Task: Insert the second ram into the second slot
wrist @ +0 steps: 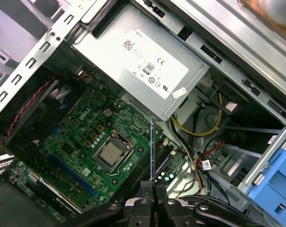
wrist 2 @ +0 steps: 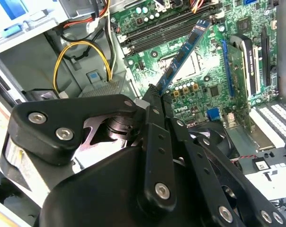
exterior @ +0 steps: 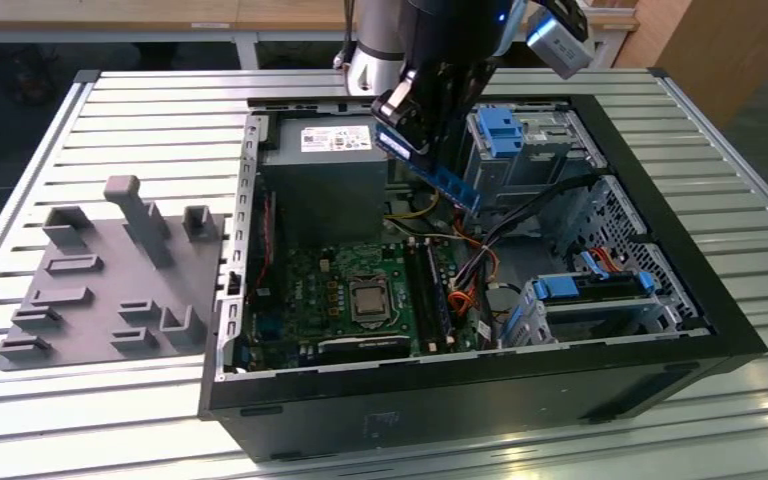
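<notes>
black linkage gripper [wrist 2: 154, 94] clamped on the near end of the thin blue circuit-board RAM stick [wrist 2: 182, 53]; stick angles out over the green motherboard [wrist 2: 214, 75], passes in front of the silver CPU socket [wrist 2: 196, 59], far tip over the long black memory slots [wrist 2: 164, 30], lying crosswise to them, not seated; yellow cable loop [wrist 2: 81, 45] sits beside the board

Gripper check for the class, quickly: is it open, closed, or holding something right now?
Gripper: closed on the second ram, held in the air over the motherboard.
</notes>
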